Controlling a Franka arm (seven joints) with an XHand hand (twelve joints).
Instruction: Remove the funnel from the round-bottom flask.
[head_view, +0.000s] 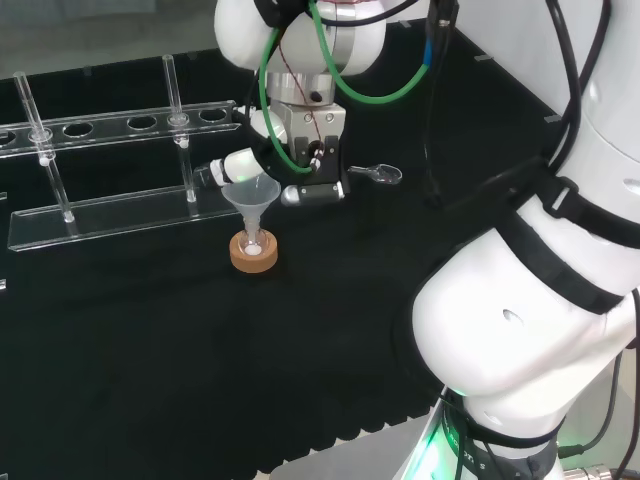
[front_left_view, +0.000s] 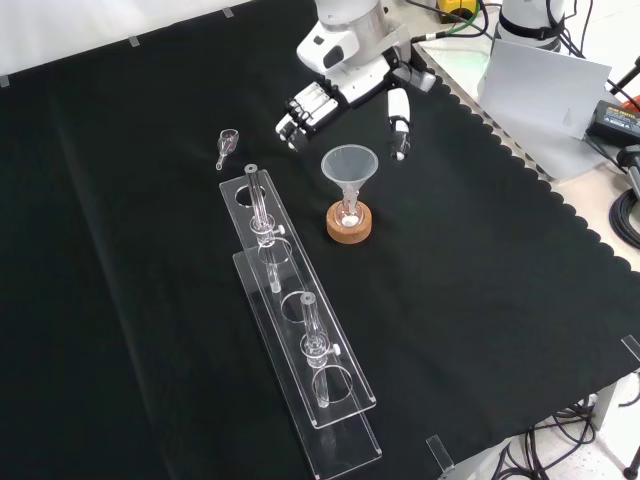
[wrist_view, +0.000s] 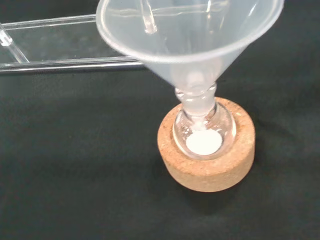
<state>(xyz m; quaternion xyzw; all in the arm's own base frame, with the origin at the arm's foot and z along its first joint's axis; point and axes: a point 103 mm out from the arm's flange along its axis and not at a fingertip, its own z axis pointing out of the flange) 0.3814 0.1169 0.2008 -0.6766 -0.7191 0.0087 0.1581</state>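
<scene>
A clear plastic funnel (front_left_view: 349, 166) stands with its stem in a small round-bottom flask (front_left_view: 347, 213) that sits upright in a cork ring (front_left_view: 349, 227). White powder lies in the flask's bottom (wrist_view: 203, 142). The funnel (head_view: 251, 196) and cork ring (head_view: 254, 252) stand mid-cloth in the head view. The hand (front_left_view: 330, 95) hovers just beyond the funnel in the front view, open, with fingers (front_left_view: 300, 112) on one side and the thumb (front_left_view: 399, 118) on the other, apart from the funnel's rim. From the wrist, the funnel (wrist_view: 190, 35) is close and large.
A clear tube rack (front_left_view: 295, 325) with two glass tubes lies left of the flask in the front view. A small clear scoop (front_left_view: 225, 146) rests on the cloth left of the hand. The cloth's scalloped edge (front_left_view: 520, 165) runs at the right.
</scene>
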